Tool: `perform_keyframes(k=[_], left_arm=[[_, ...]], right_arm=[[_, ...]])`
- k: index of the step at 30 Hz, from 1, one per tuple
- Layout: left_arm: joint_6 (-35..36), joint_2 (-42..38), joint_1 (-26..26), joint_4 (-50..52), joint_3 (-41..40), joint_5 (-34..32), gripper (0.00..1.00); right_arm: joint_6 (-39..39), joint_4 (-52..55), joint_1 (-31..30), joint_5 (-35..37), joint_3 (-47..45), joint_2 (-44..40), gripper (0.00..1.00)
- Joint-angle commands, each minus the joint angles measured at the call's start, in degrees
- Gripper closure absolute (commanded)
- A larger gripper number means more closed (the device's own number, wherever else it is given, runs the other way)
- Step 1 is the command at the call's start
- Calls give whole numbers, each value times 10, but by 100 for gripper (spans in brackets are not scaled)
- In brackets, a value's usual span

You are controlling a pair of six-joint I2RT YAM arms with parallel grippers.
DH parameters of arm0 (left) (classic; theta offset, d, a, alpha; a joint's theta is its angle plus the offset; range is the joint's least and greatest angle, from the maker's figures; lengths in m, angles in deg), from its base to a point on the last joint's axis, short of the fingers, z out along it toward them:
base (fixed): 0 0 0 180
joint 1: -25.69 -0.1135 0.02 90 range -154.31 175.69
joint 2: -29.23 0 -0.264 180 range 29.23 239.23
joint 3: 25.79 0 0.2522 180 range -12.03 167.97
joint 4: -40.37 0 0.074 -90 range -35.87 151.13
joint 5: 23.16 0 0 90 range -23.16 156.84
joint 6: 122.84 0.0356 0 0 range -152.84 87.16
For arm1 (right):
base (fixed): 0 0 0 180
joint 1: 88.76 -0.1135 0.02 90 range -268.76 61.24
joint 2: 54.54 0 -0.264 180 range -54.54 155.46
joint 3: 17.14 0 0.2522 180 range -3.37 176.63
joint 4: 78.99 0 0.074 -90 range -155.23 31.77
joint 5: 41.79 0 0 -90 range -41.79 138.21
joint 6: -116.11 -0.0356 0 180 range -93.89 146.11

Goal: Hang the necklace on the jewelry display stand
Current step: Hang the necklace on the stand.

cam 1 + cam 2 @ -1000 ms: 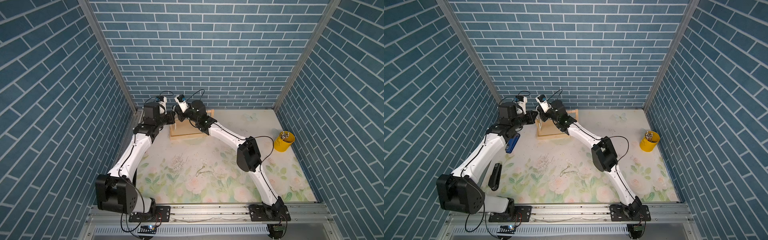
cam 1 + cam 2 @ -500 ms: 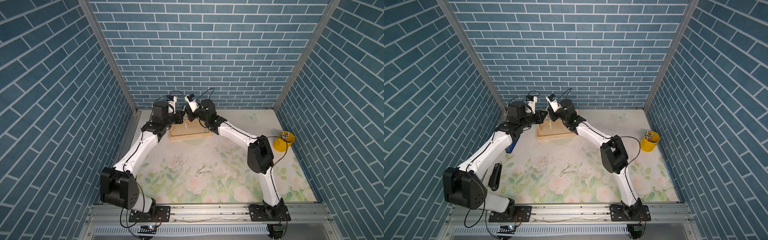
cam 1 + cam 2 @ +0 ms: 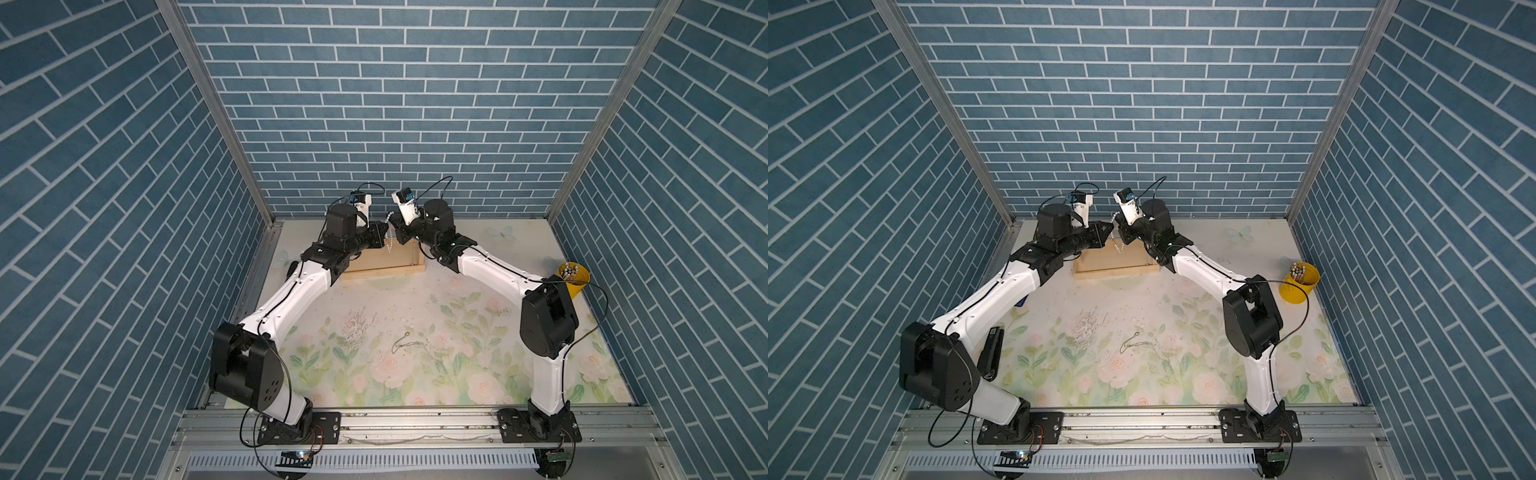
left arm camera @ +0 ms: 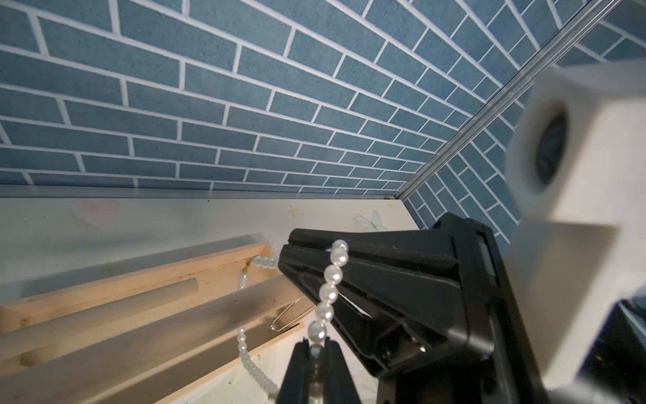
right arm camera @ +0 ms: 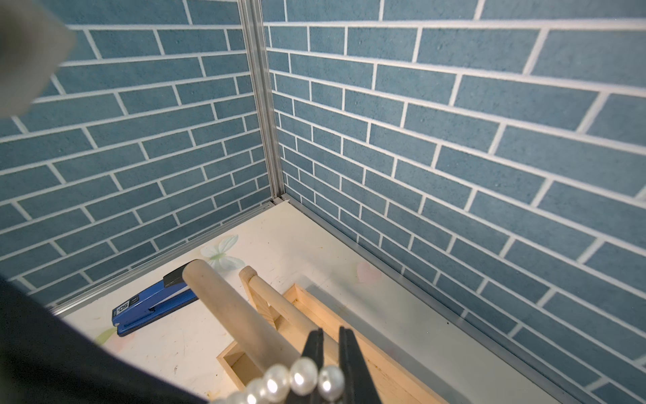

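Observation:
The necklace (image 4: 328, 292) is a strand of white pearls stretched between my two grippers, and its slack loop hangs down over the stand (image 3: 388, 243) (image 3: 1118, 241). My left gripper (image 4: 316, 349) is shut on the strand. My right gripper (image 5: 330, 335) pinches a pearl (image 5: 330, 381) between narrowly parted fingers. In both top views the two gripper tips (image 3: 382, 231) (image 3: 395, 227) nearly meet above the jewelry display stand (image 3: 382, 270) (image 3: 1117, 271), a pale wooden frame at the back of the table. Its round bars (image 5: 223, 307) lie just below the jaws.
A yellow cup (image 3: 575, 278) with sticks in it stands at the right wall. A blue stapler (image 5: 153, 307) lies left of the stand near the wall. A thin chain (image 3: 405, 343) lies mid-mat, and another thin chain (image 4: 290, 318) hangs on the stand. A black object (image 3: 990, 349) lies near the left arm.
Both grippers have moved right along the stand, carrying the pearl strand between them.

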Motion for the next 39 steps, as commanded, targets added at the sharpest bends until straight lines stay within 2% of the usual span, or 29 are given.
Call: perform_keyframes(k=[1, 9, 19, 22, 28, 32, 36, 39], left_arm=[[-17, 11, 5, 3, 1, 5, 100], [-29, 32, 11, -14, 3, 21, 100], [-34, 37, 21, -21, 2, 25, 100], [-35, 36, 23, -21, 2, 24, 94], [-30, 36, 23, -5, 14, 18, 76], [-2, 34, 23, 28, 28, -10, 65], [14, 37, 23, 43, 34, -23, 62], [19, 30, 23, 51, 29, -31, 58]], right_arm=[[-21, -32, 13, 38, -22, -47, 80], [-24, -1, 13, 66, -74, -96, 58], [-35, 20, 13, 67, -133, -160, 49], [-43, 24, 13, 84, -145, -174, 49], [-65, 12, 13, 95, -196, -217, 49], [-101, 26, 13, 84, -227, -245, 49], [-126, 62, 13, 50, -263, -288, 49], [-143, 67, 13, 79, -325, -338, 49]])
